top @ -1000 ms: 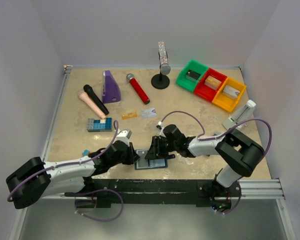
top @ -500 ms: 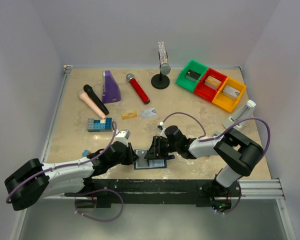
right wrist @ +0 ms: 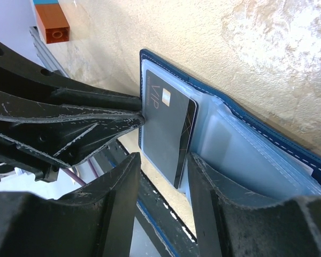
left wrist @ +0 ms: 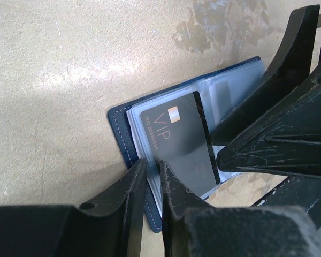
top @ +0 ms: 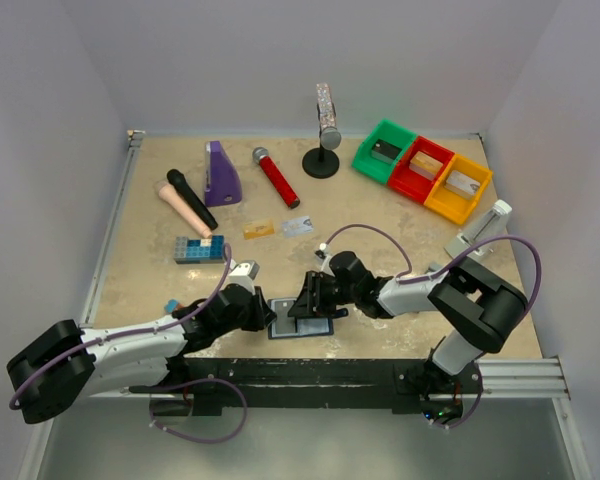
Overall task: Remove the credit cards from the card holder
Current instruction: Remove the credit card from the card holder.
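Mottled beige tabletop fills our overhead view, closed in by pale walls. Near its front edge, between the two arms, the card holder lies open, with its navy cover down and its blue-grey pockets facing up. We see a black card marked VIP on top of the clear sleeves, lined up with the holder's edges.

The left gripper sits at the holder's left side. Its fingers are drawn close together and are at the edge of the sleeve and card, still slightly open.

The right gripper faces it from the other side. Its fingers stand apart with the free end of the black card between them, and we cannot tell whether they press on it. In the right wrist view, one left fingertip reaches the card's far edge.

Two more cards lie farther back on the table, well apart from the holder. One is an orange-gold card, and a silvery card lies near it on the right. A studded blue brick block sits to their left. A green bin, a red bin and a yellow bin stand in a row at the far right.
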`<state>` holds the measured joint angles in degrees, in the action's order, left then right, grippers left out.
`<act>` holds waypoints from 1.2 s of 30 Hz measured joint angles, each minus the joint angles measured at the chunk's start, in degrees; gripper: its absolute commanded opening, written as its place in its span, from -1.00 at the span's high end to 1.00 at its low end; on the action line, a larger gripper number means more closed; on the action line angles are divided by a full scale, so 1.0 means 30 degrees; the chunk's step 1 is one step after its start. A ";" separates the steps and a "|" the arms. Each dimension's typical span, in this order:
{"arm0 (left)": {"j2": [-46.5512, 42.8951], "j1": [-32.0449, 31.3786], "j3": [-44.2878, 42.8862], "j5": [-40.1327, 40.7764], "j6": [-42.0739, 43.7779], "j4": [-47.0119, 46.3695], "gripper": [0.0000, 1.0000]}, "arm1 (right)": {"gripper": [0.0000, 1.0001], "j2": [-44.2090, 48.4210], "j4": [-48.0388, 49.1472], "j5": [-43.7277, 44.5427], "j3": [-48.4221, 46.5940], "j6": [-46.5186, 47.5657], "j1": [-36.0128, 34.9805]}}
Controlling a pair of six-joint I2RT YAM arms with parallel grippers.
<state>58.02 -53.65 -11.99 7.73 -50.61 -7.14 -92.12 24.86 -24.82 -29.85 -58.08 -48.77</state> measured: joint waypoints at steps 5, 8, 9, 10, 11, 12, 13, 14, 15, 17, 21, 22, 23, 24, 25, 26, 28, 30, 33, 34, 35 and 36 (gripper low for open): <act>0.0007 0.0000 0.0007 0.0000 0.0000 -0.0007 0.58 | 0.06 0.0000 0.0277 0.0000 0.0080 -0.0022 0.0000; 0.0015 0.0000 0.0007 0.0000 0.0000 -0.0015 0.58 | 0.06 0.0000 0.0335 0.0000 0.0080 -0.0029 0.0000; 0.0022 0.0000 0.0007 0.0000 0.0000 -0.0022 0.58 | 0.06 0.0000 0.0379 0.0000 0.0087 -0.0029 0.0000; 0.0036 0.0000 0.0007 0.0000 0.0000 -0.0029 0.58 | 0.06 0.0000 0.0459 0.0000 0.0102 -0.0036 0.0000; 0.0044 0.0000 0.0007 0.0000 0.0000 -0.0029 0.58 | 0.05 0.0000 0.0539 0.0000 0.0124 -0.0073 0.0000; 0.0044 0.0000 0.0015 0.0000 -0.0007 -0.0029 0.58 | 0.04 0.0000 0.0707 0.0007 0.0189 -0.0087 0.0000; 0.0044 0.0000 0.0036 0.0000 -0.0007 -0.0058 0.58 | 0.03 0.0000 0.0823 0.0015 0.0255 -0.0109 0.0000; 0.0036 0.0000 0.0066 0.0007 -0.0007 -0.0102 0.56 | 0.03 0.0000 0.0867 0.0007 0.0284 -0.0131 0.0000; 0.0022 0.0000 0.0102 0.0007 -0.0015 -0.0168 0.55 | 0.03 0.0000 0.0867 0.0007 0.0291 -0.0131 0.0000; -0.0015 0.0000 0.0124 0.0007 -0.0022 -0.0197 0.53 | 0.03 0.0000 0.0874 0.0007 0.0291 -0.0131 0.0000; -0.0058 0.0000 0.0182 0.0007 -0.0240 -0.0262 0.52 | 0.04 -0.0058 0.0954 -0.0029 0.0291 -0.0131 0.0000; -0.0058 0.0000 0.0182 0.0007 -0.0284 -0.0270 0.52 | 0.05 -0.0146 0.1086 -0.0080 0.0291 -0.0131 0.0000; -0.0058 0.0000 0.0182 0.0007 -0.0291 -0.0270 0.52 | 0.06 -0.0248 0.1180 -0.0109 0.0291 -0.0146 0.0000; -0.0058 0.0000 0.0182 0.0007 -0.0291 -0.0277 0.52 | 0.07 -0.0350 0.1319 -0.0153 0.0284 -0.0168 0.0000; -0.0058 0.0000 0.0197 0.0007 -0.0291 -0.0291 0.53 | 0.09 -0.0437 0.1479 -0.0182 0.0291 -0.0211 0.0000; -0.0058 0.0000 0.0219 0.0015 -0.0299 -0.0328 0.53 | 0.09 -0.0525 0.1647 -0.0226 0.0291 -0.0262 0.0007; -0.0058 0.0000 0.0219 0.0036 -0.0299 -0.0335 0.55 | 0.10 -0.0627 0.1967 -0.0248 0.0321 -0.0299 0.0022; -0.0051 0.0000 0.0219 0.0066 -0.0299 -0.0328 0.56 | 0.10 -0.0707 0.2353 -0.0291 0.0408 -0.0342 0.0036; -0.0044 0.0000 0.0219 0.0080 -0.0299 -0.0328 0.56 | 0.10 -0.0801 0.3031 -0.0321 0.0641 -0.0415 0.0051; -0.0044 0.0000 0.0219 0.0080 -0.0299 -0.0328 0.56 | 0.10 -0.0816 0.3140 -0.0350 0.0678 -0.0437 0.0066; -0.0044 0.0000 0.0219 0.0080 -0.0299 -0.0328 0.56 | 0.08 -0.0831 0.3177 -0.0386 0.0685 -0.0437 0.0073; -0.0044 0.0000 0.0219 0.0087 -0.0299 -0.0328 0.55 | 0.07 -0.0852 0.3191 -0.0423 0.0685 -0.0444 0.0087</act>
<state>57.89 -53.65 -11.33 7.99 -51.51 -8.12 -94.67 34.44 -26.09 -27.79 -59.42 -48.51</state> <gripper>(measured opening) 0.224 0.451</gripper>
